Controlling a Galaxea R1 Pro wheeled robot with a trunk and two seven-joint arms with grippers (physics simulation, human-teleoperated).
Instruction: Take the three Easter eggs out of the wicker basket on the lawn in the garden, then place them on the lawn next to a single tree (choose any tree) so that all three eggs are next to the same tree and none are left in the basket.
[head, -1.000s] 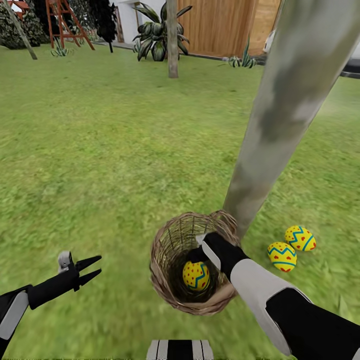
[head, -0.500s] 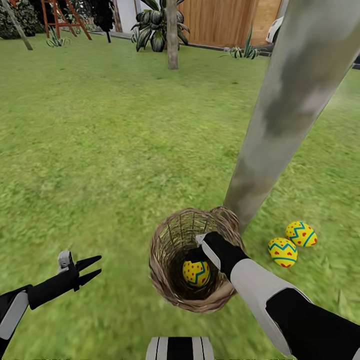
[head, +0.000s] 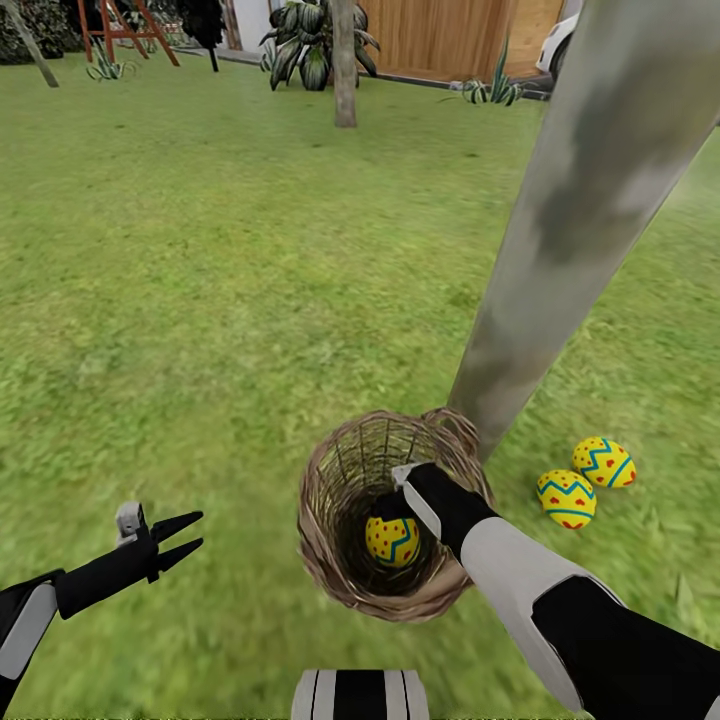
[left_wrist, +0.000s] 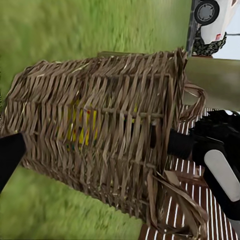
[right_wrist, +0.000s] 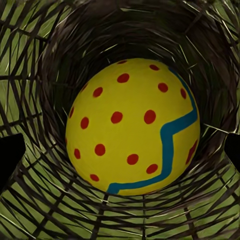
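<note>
Nearest the robot, the left gripper (head: 178, 540) hovers low over the lawn (head: 220, 300) at the robot's left, its two dark fingers spread apart and holding nothing. To the right of it, the right gripper (head: 392, 505) reaches down into the mouth of the wicker basket (head: 330, 560), which stands on the grass just in front of the robot. In the right wrist view the two dark fingertips (right_wrist: 11, 155) sit wide apart at either side of the frame, open around but not closed on the one Easter egg (right_wrist: 132, 125) resting at the bottom of the basket, yellow with red dots and a blue zigzag band. In the left wrist view the woven side of the basket (left_wrist: 100, 130) shows yellow through its gaps. Just behind the basket, touching or nearly touching its far rim, rises the thick pale grey trunk of the tree (head: 580, 200), leaning to the right. Two more Easter eggs (head: 566, 498) lie on the grass at the foot of that trunk, on its right side, close together. Farther off across the lawn stands a thinner trunk (head: 344, 60), and beyond it a broad-leaved plant (head: 305, 45) and a brown wooden fence (head: 450, 35).
</note>
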